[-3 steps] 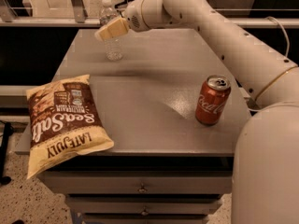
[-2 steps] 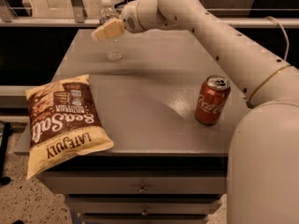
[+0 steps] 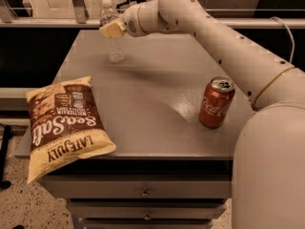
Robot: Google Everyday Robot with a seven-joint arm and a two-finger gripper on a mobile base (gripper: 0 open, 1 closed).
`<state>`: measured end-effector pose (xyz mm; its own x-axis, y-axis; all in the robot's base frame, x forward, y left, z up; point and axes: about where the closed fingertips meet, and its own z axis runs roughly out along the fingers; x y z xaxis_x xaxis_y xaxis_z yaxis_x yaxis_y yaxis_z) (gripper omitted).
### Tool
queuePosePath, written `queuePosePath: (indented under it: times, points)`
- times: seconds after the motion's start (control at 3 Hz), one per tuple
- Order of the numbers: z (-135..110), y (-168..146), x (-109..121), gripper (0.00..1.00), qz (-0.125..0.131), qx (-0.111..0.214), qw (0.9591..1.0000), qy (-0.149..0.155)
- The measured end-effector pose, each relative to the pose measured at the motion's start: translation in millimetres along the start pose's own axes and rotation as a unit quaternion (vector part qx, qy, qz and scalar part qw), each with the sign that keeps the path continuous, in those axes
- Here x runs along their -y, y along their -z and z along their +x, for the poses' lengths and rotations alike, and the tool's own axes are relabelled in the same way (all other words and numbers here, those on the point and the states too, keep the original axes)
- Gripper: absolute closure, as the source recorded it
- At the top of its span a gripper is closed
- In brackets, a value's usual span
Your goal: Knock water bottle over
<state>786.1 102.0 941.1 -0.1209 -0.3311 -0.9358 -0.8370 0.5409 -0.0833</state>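
Note:
The water bottle [image 3: 114,46] is a small clear plastic bottle with a white cap. It stands upright at the far left of the grey table [image 3: 157,104]. My gripper [image 3: 112,29] reaches in from the right at the end of the white arm, and its pale fingertips sit in front of the bottle's upper part, at or touching it. The bottle's middle is hidden behind the fingers.
A red Coca-Cola can [image 3: 216,103] stands upright near the table's right front. A brown Late July chip bag [image 3: 64,123] lies at the left front, overhanging the edge. Drawers [image 3: 143,193] sit below the tabletop. A railing runs behind the table.
The gripper has moved slightly left along the bottle's upper part. The bottle still stands upright in the same place.

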Motion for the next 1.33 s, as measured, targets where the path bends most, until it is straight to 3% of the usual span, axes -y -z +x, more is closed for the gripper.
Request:
queuePosePath:
  times: [0.33,0.67,1.0,1.33]
  points:
    - [2,8,6,0.78,-0.009,-0.002,1.0,0.0]
    - [-1,37,22,0.99,-0.018,-0.007,0.9997,0.012]
    - [-4,69,38,1.0,-0.031,-0.03,0.9982,0.041]
    - [2,93,42,1.0,-0.049,-0.08,0.9921,0.083]
